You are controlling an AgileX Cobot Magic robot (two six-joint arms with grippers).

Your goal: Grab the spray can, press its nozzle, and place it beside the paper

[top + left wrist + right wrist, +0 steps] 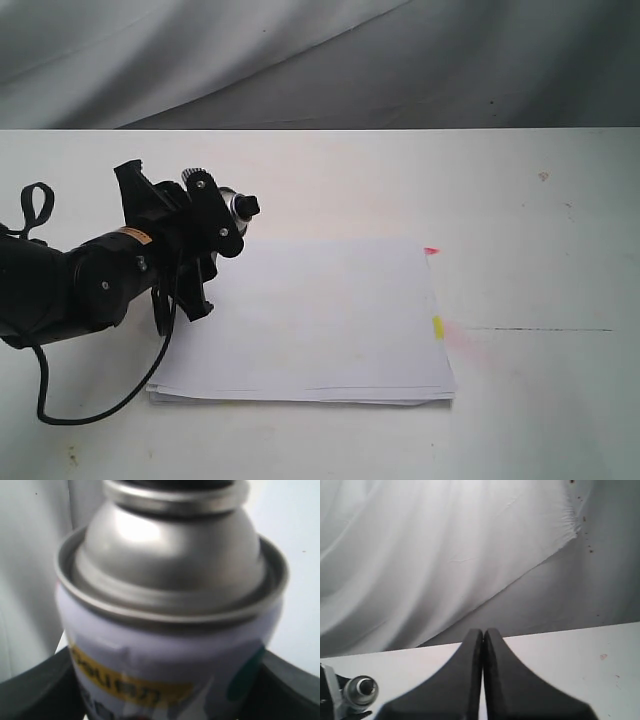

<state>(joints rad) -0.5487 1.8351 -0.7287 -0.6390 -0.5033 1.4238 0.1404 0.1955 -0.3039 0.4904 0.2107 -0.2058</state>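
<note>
Pick-up judged done: spray can (pixel 232 205) clamped in left gripper (pixel 203 222), held tilted by corner of paper (pixel 320 320). Pressing of nozzle (pixel 250 207) not confirmed; placement beside paper left. Meanwhile right gripper (pixel 483 641) pinched closed, empty.

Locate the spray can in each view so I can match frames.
Exterior: spray can left of centre, in the left hand, near the paper's far-left corner.
Left wrist: can fills the picture.
Right wrist: can small, lower-left corner of the picture.
Shared landmark: its silver dome.
</note>
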